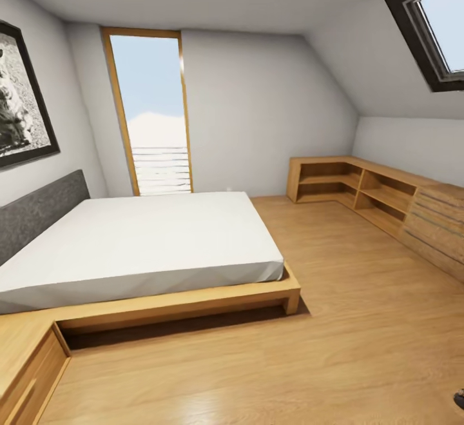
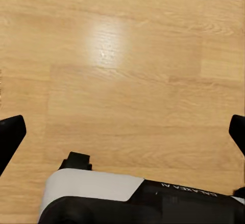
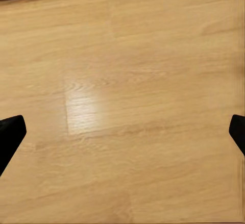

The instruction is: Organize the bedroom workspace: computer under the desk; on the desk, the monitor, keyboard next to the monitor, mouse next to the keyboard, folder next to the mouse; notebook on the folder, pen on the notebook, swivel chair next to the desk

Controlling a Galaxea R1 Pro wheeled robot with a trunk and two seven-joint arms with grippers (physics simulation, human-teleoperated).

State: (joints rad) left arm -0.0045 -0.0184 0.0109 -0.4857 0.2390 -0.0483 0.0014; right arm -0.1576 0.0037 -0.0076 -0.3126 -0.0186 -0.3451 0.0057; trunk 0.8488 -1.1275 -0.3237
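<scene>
The desk, computer, monitor, keyboard, mouse, folder, notebook and pen are out of view; only a dark caster of the swivel chair shows at the lower right edge. I face a bedroom with a bed (image 1: 148,244). My left gripper (image 2: 122,132) hangs open over bare wooden floor, its dark fingertips (image 2: 10,134) far apart, with the robot's white and black base (image 2: 138,198) below it. My right gripper (image 3: 122,134) is open too, over wooden floor, nothing between its fingers.
The low bed stands left of centre on a wooden frame (image 1: 193,299). A wooden bedside unit (image 1: 26,360) sits at the near left. Low open shelves (image 1: 361,189) and drawers (image 1: 441,225) line the right wall. Wooden floor (image 1: 322,347) stretches ahead and right. A tall window (image 1: 154,115) is at the back.
</scene>
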